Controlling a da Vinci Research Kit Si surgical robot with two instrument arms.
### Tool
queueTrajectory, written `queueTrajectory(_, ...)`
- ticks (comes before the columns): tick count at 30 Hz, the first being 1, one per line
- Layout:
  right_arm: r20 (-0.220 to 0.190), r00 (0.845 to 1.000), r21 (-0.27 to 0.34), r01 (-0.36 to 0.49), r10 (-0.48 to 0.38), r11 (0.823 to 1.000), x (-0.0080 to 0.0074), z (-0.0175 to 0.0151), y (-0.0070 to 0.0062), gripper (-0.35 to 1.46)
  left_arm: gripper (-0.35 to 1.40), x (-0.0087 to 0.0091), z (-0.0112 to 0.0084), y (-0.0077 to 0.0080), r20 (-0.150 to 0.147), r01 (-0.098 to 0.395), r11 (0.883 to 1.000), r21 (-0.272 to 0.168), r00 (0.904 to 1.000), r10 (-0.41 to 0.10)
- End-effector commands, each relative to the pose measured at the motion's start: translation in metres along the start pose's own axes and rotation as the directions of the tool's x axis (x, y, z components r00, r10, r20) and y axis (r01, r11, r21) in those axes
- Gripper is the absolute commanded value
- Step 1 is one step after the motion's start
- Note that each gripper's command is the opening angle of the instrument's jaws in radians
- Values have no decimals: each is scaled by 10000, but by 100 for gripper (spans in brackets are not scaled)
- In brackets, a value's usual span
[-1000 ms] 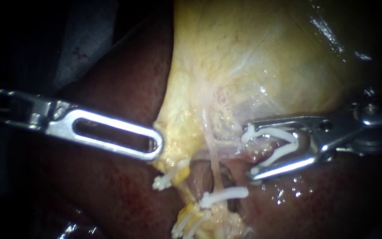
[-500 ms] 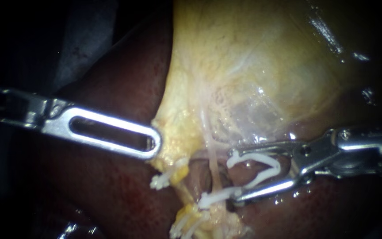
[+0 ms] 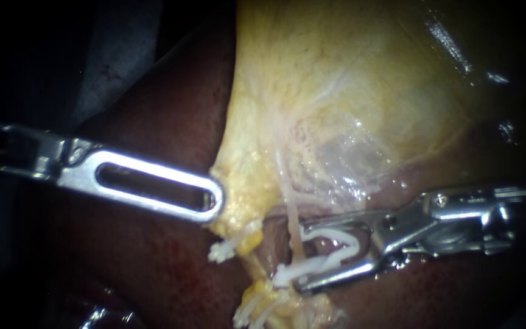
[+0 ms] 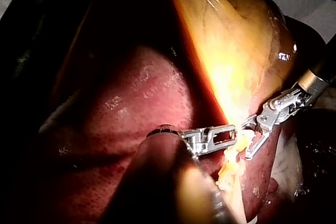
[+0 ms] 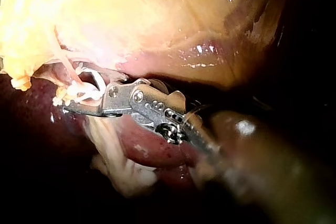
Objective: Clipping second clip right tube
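Just above the seated white clip (image 3: 284, 274) on the pale right tube (image 3: 295, 226), set the right instrument's (image 3: 299, 257) spread jaws, holding an open white plastic clip (image 3: 353, 242), squarely across the tube before squeezing, with the left instrument's (image 3: 217, 201) slotted jaws pinching the yellow gallbladder's (image 3: 348, 91) edge taut.

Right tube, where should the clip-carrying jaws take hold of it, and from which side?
Probably the bare stretch of the right tube just above the placed clip, approached from the view's right: the tube runs near upright there, and the right instrument's loaded clip opens toward it.
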Motion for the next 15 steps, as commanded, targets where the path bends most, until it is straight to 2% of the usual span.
queueTrajectory(1,-6,10000,-21,2,-2,10000,1,2,1,53,-35,0,0,0,5,-4,10000,0,10000,4)
queueTrajectory(9,-36,9997,-65,-259,259,9996,6,9,7,51,-35,0,0,-1,9,-3,10000,-2,10000,3)
queueTrajectory(15,-57,9973,-65,-734,734,9973,6,9,9,40,-35,1,0,-1,11,-2,10000,-3,10000,2)
